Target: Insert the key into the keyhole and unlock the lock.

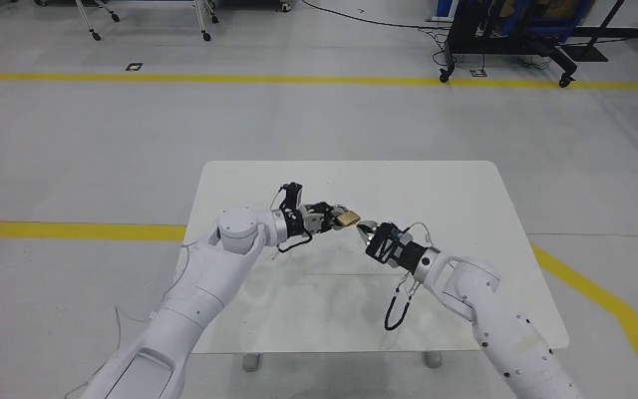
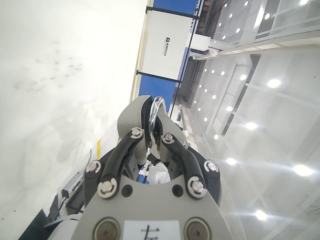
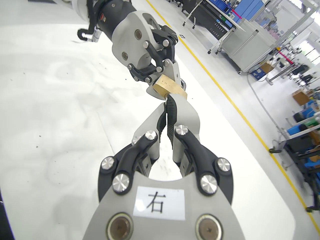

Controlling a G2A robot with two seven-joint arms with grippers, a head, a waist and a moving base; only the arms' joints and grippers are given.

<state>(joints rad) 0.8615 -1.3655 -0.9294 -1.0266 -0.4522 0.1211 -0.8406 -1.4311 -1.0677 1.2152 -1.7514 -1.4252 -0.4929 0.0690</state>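
Hanging over the middle of the counter, well inside its edges, the left end effector clamps the lock. The right end effector, pinched narrow, touches its free end. Pale floor with yellow lines surrounds.

Arms are angling inward; left gripper and right gripper are facing tip to tip, both pinching closed.

A white table on grey floor
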